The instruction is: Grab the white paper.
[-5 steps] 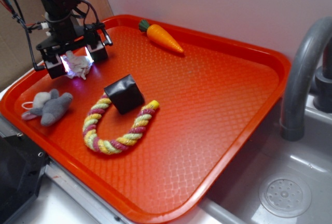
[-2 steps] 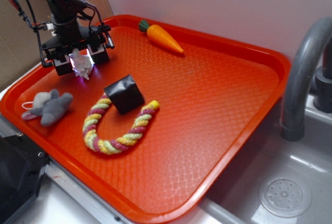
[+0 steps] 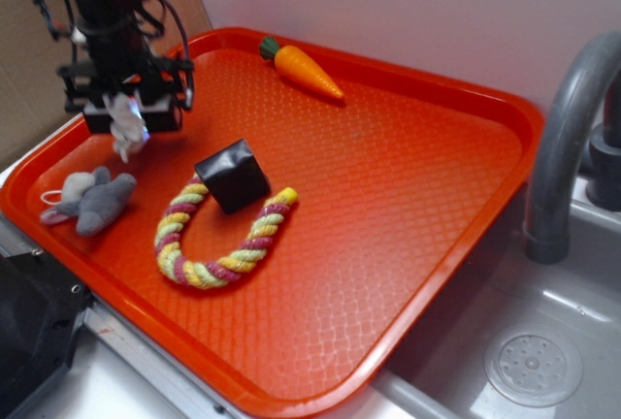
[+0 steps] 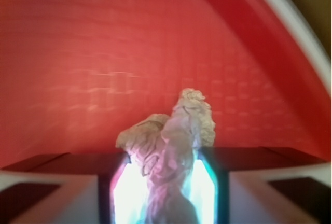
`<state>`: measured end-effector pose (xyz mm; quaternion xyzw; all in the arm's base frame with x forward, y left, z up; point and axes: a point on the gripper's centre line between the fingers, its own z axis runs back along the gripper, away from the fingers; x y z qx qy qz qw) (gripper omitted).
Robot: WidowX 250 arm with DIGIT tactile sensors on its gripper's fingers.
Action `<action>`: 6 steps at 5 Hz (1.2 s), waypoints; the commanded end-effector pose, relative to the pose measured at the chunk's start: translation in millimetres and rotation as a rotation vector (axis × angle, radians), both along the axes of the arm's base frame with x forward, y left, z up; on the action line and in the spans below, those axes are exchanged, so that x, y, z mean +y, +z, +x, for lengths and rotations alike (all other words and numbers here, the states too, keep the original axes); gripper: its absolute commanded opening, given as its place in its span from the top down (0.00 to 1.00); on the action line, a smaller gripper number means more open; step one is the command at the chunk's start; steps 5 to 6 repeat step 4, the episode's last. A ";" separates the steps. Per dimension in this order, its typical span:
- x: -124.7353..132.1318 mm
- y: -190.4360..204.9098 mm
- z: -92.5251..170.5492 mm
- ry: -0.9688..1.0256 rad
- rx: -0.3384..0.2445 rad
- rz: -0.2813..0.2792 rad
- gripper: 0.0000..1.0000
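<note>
I have the gripper [image 3: 126, 113] closed on the white paper [image 3: 127, 126], with the wad pinched between the two fingers and the tray [image 3: 388, 244] floor visible beneath it in the wrist view. The jaws stand narrow, separated only by the thickness of the crushed paper.

Position reference: the black cube [image 3: 232, 176].
- The white paper hangs left of and behind the cube, clear of the tray surface as far as I can judge.
- The plush mouse [image 3: 89, 199] lies left of the cube, roughly below the gripper.
- The rope toy [image 3: 223, 237] curls around the near side of the cube.
- The carrot [image 3: 301, 67] lies well behind and to the right of the cube.

Grip condition: in the wrist view the paper [image 4: 171, 151] protrudes past the fingertips, loose and crumpled.

Risks I assess from here:
1. Slip. The wad is soft and irregular; further compression under load could let it slide out.
2. Partial hold. If only an outer fold is clamped, it may tear or unfold.
3. Drop zone. A release here would land the paper near the mouse, complicating a regrasp.
</note>
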<state>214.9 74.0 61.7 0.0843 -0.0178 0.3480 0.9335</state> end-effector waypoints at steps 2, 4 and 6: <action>-48.1 140.4 -25.1 -0.322 -0.221 -0.161 1.00; -82.5 190.2 -57.5 -0.355 -0.284 -0.219 1.00; -82.5 190.2 -57.5 -0.355 -0.284 -0.219 1.00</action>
